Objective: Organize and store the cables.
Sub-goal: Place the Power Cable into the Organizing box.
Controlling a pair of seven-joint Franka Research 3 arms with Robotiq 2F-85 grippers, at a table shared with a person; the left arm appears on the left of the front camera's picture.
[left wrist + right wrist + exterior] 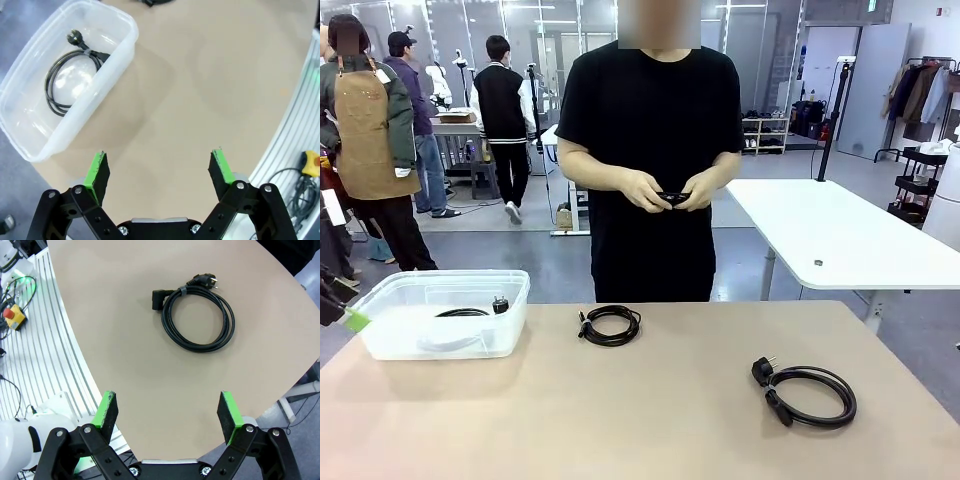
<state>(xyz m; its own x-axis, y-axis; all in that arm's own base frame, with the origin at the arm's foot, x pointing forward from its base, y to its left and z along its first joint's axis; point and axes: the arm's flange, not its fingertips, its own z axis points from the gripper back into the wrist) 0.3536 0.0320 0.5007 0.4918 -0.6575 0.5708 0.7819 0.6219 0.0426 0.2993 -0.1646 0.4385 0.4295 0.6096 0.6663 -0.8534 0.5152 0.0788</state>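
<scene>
The left pincer (160,154) hangs above the table (200,90) with its jaws spread fully apart and nothing between its green pads. Ahead of it and off to its left finger's side sits a clear bin (131,31), and one coiled cable (91,52) lies flat on the bin's bottom, its plug toward the far end. The right pincer (169,395) is just as wide open and empty, also above bare table. A second cable (183,290) lies straight ahead of it, well apart from the fingers, coiled in a round loop with both plugs on the far side. A third, smaller cable (632,326) lies on the table beyond the bin. Across the table, a person's hands (670,192) hold something small and black that is too small to make out.
</scene>
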